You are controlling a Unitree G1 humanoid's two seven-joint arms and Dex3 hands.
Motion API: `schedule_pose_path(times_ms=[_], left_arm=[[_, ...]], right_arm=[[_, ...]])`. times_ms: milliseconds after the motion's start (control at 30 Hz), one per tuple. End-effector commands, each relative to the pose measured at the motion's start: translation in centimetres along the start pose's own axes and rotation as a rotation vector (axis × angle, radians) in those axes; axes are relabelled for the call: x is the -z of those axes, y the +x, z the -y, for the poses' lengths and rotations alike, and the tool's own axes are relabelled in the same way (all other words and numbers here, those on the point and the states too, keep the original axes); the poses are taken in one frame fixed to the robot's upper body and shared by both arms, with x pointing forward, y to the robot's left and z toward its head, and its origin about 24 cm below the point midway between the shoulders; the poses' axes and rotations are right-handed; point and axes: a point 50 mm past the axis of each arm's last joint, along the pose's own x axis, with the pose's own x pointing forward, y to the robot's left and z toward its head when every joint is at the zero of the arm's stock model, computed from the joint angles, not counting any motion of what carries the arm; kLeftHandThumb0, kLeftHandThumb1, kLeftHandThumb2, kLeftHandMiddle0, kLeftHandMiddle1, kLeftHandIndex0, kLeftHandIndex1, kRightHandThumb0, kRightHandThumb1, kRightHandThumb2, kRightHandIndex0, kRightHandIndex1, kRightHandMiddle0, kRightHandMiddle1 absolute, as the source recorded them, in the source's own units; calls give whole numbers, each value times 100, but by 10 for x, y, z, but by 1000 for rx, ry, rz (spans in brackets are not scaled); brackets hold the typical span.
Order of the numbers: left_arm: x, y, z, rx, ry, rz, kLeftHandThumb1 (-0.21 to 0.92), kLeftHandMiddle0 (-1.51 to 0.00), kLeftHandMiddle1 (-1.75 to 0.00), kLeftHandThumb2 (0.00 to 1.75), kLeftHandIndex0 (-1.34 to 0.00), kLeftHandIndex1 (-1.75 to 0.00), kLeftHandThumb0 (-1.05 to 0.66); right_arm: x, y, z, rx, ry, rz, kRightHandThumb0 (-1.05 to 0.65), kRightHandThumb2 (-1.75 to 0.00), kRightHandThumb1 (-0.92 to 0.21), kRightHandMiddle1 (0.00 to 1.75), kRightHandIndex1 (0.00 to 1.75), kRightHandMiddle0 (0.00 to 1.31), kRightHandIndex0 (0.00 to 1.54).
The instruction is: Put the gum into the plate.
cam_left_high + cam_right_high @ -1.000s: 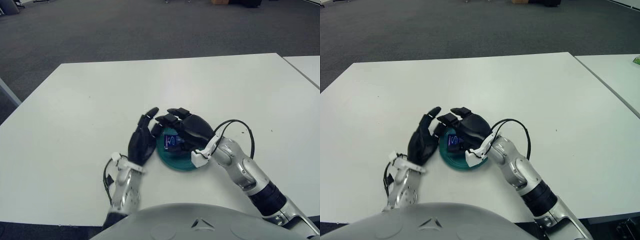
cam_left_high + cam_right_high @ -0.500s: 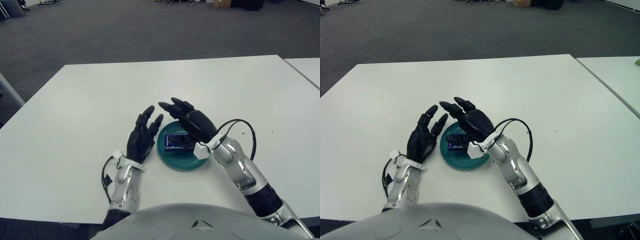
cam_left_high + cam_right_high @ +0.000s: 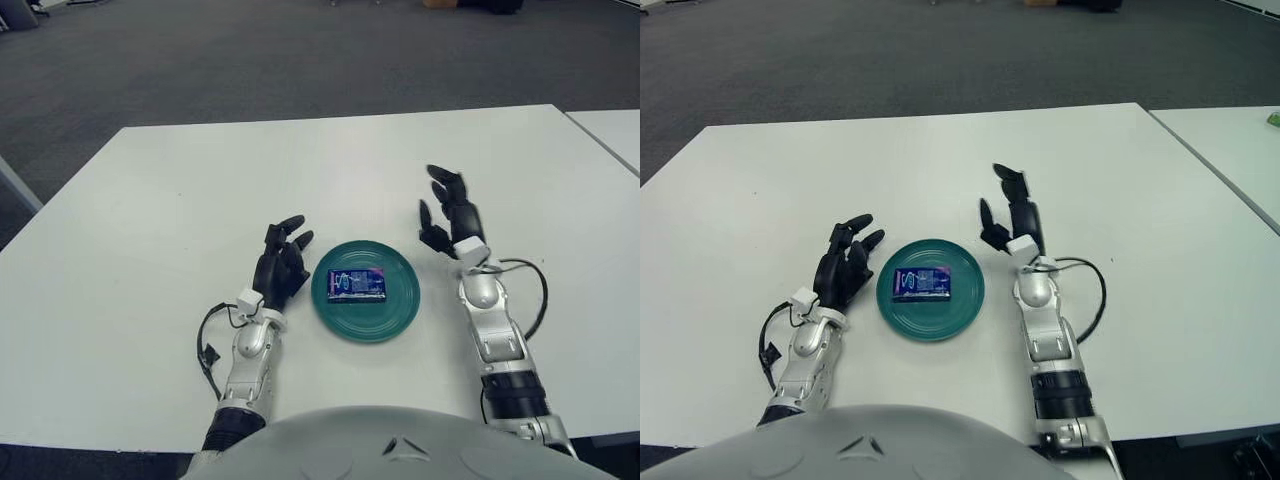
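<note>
Gum in the plate, both of my hands free.

I see the gum [image 3: 357,285], a small blue pack, lying flat in the middle of the green plate [image 3: 397,310], which sits on the white surface [image 3: 150,200] near its front edge, about midway between the left and right edges. My left hand [image 3: 280,265] rests just beside the plate's left rim, fingers relaxed and holding nothing. My right hand [image 3: 450,215] is raised off to the plate's right, apart from it, fingers spread and released.
</note>
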Motion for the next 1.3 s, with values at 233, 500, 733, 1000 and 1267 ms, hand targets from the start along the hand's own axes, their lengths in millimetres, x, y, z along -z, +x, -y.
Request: schedule_pose_path(times_ms=[233, 500, 733, 1000, 1267], left_arm=[[18, -20, -9, -72, 4, -116, 92, -31, -91, 88, -13, -123, -78], [13, -22, -14, -93, 32, -99, 92, -32, -89, 89, -14, -123, -78], [9, -24, -18, -107, 52, -94, 92, -30, -88, 89, -12, -121, -77], [3, -29, -25, -120, 71, -102, 92, -31, -89, 86, -16, -122, -78], [-3, -33, -32, -135, 152, -116, 92, -28, -84, 87, -13, -118, -79]], right_arm=[[15, -14, 17, 90, 133, -172, -64, -82, -92, 99, 12, 1, 50], [36, -21, 27, 130, 161, -250, -64, -83, -92, 99, 13, 4, 51], [51, -29, 26, 142, 169, -295, -63, -81, -92, 99, 15, 5, 54], [67, -41, 12, 109, 157, -351, -65, -82, -92, 97, 17, 4, 57], [78, -48, 2, 91, 154, -404, -68, -79, -92, 98, 18, 4, 56]])
